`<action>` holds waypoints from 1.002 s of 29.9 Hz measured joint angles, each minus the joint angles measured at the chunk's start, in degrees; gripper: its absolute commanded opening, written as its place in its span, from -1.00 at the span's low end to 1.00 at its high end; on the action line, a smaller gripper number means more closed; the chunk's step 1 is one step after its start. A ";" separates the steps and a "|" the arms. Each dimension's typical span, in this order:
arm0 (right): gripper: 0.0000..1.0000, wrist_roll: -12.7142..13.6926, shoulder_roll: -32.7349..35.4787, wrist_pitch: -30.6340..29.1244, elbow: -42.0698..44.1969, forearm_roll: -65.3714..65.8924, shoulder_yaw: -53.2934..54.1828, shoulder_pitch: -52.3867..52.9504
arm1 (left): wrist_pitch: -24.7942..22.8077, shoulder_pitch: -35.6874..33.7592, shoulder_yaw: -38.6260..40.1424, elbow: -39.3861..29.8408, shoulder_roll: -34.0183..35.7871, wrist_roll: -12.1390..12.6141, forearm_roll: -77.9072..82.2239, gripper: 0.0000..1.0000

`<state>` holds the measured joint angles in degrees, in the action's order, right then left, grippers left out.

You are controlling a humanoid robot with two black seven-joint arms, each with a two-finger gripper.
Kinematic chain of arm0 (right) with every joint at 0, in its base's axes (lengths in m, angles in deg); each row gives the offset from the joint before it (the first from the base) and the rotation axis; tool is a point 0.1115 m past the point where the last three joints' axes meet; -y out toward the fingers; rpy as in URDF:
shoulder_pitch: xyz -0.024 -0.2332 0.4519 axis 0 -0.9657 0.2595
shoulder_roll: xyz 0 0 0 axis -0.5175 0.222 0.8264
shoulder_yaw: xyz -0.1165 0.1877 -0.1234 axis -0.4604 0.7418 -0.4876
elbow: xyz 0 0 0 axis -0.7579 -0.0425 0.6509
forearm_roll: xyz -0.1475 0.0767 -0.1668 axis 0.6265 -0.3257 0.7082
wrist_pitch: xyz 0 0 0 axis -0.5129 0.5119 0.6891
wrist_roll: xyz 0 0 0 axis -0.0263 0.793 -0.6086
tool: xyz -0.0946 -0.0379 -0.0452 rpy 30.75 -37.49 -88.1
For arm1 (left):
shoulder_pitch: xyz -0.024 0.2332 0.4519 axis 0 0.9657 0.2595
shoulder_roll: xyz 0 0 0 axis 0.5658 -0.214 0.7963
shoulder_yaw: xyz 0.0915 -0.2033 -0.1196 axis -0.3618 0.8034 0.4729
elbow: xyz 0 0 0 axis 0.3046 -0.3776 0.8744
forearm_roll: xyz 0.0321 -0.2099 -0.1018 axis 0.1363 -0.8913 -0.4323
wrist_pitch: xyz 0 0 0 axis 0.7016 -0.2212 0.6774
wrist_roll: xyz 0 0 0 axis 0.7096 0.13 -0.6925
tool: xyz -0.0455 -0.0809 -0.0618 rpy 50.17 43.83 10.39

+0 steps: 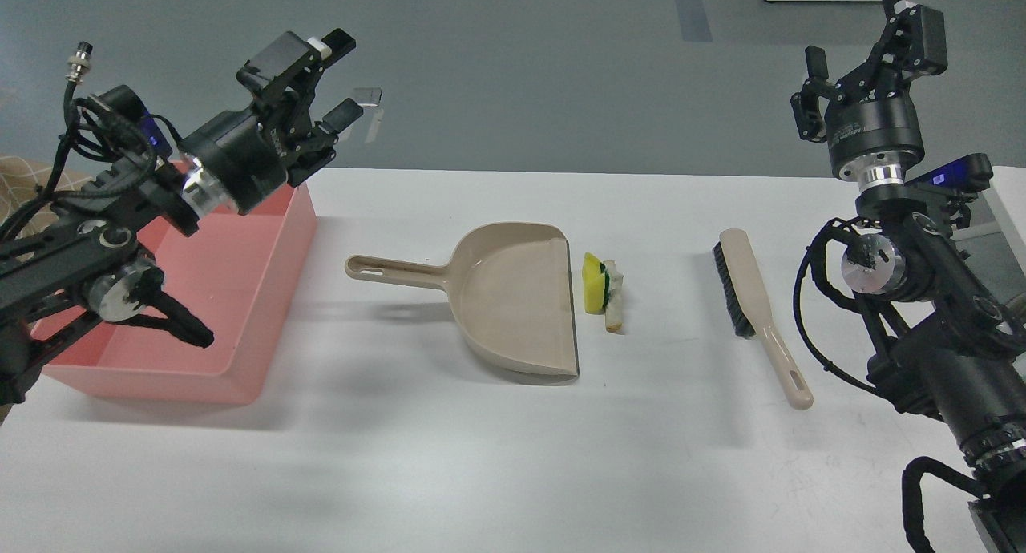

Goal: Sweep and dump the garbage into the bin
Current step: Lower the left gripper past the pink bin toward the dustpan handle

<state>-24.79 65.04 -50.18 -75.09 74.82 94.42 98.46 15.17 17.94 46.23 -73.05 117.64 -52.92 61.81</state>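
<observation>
The garbage (603, 292), a yellow sponge chunk with a green layer and a whitish strip, lies on the white table just right of the open mouth of the beige dustpan (513, 296). The dustpan's handle points left. The pink bin (240, 296) stands at the table's left. A beige brush (757, 312) with black bristles lies to the right of the garbage. My left gripper (325, 80) is open and empty, raised above the bin's far right corner. My right gripper (862, 52) is open and empty, high above the table's far right.
A dark device with a blue light (958, 180) is mounted on my right arm just below the gripper. A checked cloth (20, 176) shows at the left edge. Grey floor lies beyond the table's far edge.
</observation>
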 measured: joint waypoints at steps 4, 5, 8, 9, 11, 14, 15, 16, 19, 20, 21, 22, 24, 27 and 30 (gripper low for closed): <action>1.00 0.00 0.00 0.00 0.07 0.01 -0.02 0.01 | 4.00 5.88 0.12 -8.63 4.41 0.02 3.14 0.96; 1.00 0.00 -0.01 0.00 0.08 0.00 -0.03 0.00 | 5.09 7.36 0.14 -10.09 4.93 0.03 4.13 0.96; 1.00 0.00 -0.08 0.00 0.12 0.01 -0.07 -0.24 | 8.49 11.13 0.21 -12.35 5.26 0.03 8.30 0.96; 1.00 0.00 -0.10 0.00 0.12 0.00 -0.08 -0.33 | 9.79 12.35 0.20 -12.56 4.98 0.15 9.96 0.96; 1.00 0.00 -0.15 0.00 0.12 0.01 -0.09 -0.52 | 12.39 15.12 -0.02 -12.70 3.46 0.85 13.76 0.96; 1.00 0.00 -0.15 0.00 0.12 0.01 -0.10 -0.86 | 16.49 18.84 -0.16 -12.27 -0.26 2.47 19.84 0.96; 1.00 0.00 -0.15 -0.01 0.12 0.00 -0.10 -0.92 | 17.59 19.67 -0.17 -11.87 -1.68 2.92 21.36 0.96; 1.00 0.00 -0.15 -0.02 0.12 0.01 -0.10 -0.98 | 18.40 20.35 -0.19 -11.22 -3.43 3.35 22.80 0.96; 1.00 0.00 -0.14 -0.03 0.12 0.00 -0.10 -1.14 | 19.76 21.42 -0.26 -8.51 -8.27 4.35 25.18 0.96; 1.00 0.00 -0.14 -0.03 0.12 0.01 -0.10 -1.18 | 20.19 21.56 -0.29 -7.40 -9.74 4.52 25.50 0.96; 1.00 0.00 -0.14 -0.03 0.12 0.00 -0.10 -1.18 | 20.60 21.61 -0.30 -6.17 -11.06 4.61 25.65 0.96; 1.00 0.00 -0.14 -0.04 0.12 0.00 -0.10 -1.18 | 20.98 21.63 -0.32 -4.72 -12.47 4.68 25.74 0.96; 1.00 0.00 -0.06 -0.06 0.12 0.00 -0.09 -1.18 | 21.43 21.68 -0.32 -1.53 -14.83 4.73 25.81 0.96; 1.00 0.00 0.02 -0.07 0.09 0.00 -0.09 -1.17 | 21.81 21.94 -0.32 2.31 -17.12 4.77 25.81 0.96; 1.00 0.00 0.04 -0.13 0.05 0.01 -0.09 -1.15 | 22.46 22.38 -0.27 4.38 -18.58 4.77 25.63 0.96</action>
<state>-24.79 65.09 -50.31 -75.04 74.82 94.33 97.31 37.63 40.32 45.96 -68.68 99.06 -48.15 87.45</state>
